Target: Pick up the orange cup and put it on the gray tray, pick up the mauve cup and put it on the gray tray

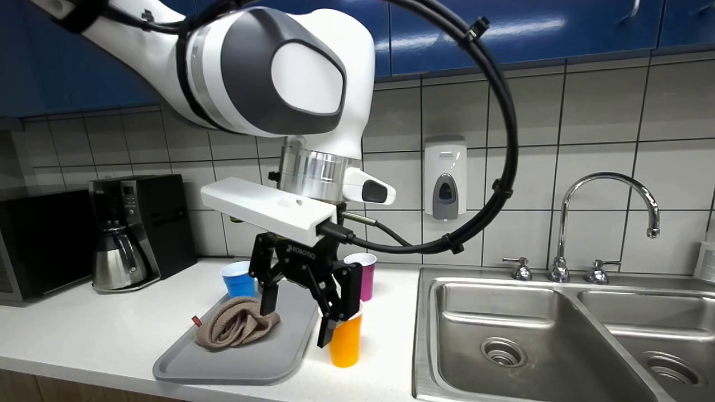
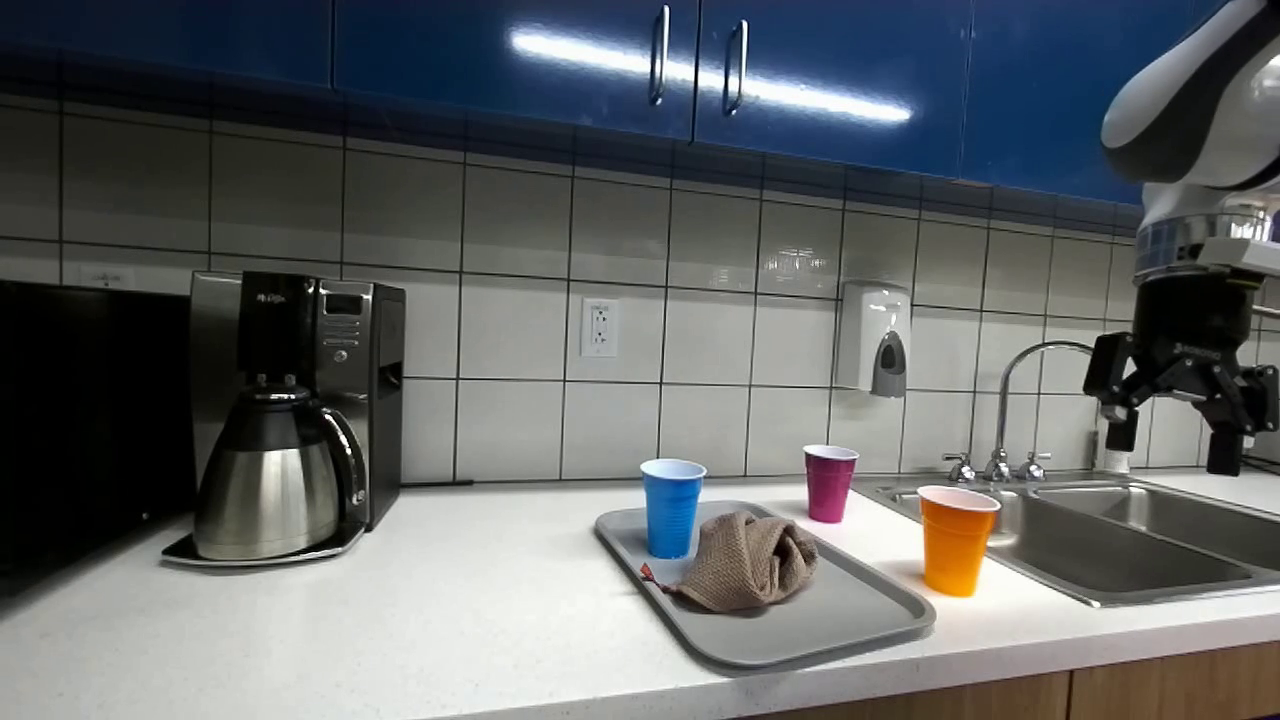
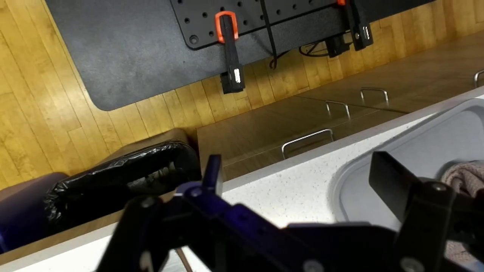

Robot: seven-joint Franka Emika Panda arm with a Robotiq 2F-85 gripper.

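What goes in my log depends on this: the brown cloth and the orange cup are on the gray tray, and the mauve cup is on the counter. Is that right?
Not quite: the orange cup isn't on the gray tray. It stands beside it on the counter, as both exterior views show. The rest holds: brown cloth on the tray, mauve cup on the counter.

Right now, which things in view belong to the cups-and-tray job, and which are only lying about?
Job:
bright-orange plastic cup
mauve plastic cup
flat rectangular gray tray
black gripper, open

Lying about:
blue plastic cup and crumpled brown cloth, both on the tray
black-and-steel coffee maker
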